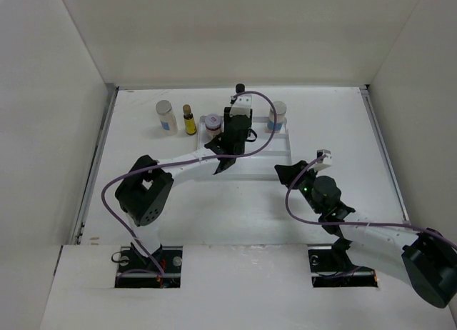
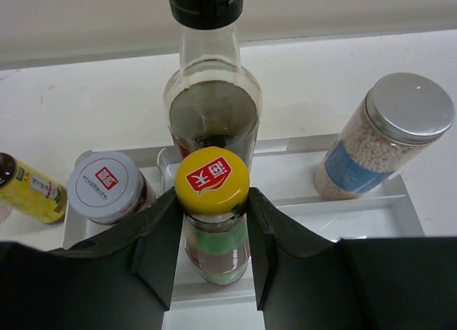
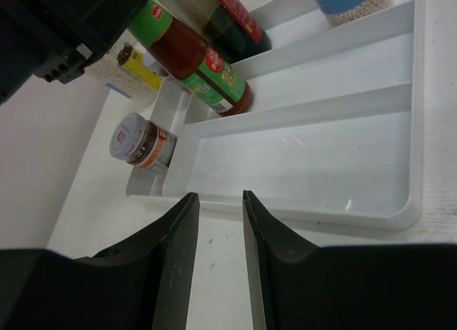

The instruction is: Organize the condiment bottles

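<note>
My left gripper [image 2: 213,226] [image 1: 238,118] is shut on a small brown bottle with a yellow cap [image 2: 213,180], which stands in the white divided tray [image 2: 371,208]. Right behind it stands the tall dark-liquid bottle [image 2: 212,101]. A silver-lidded jar [image 2: 389,141] stands in the tray to the right, and a short jar with a red-logo lid [image 2: 107,187] to the left. A white-capped blue-label bottle [image 1: 166,118] and a small yellow-label bottle [image 1: 189,121] stand on the table left of the tray. My right gripper [image 3: 216,201] [image 1: 284,173] is open and empty at the tray's near right corner.
The tray [image 1: 264,162] lies at the middle back of the table, and its front compartments [image 3: 321,166] hold nothing. White walls close the table in on the left, back and right. A purple cable [image 1: 275,130] loops over the tray from my left wrist.
</note>
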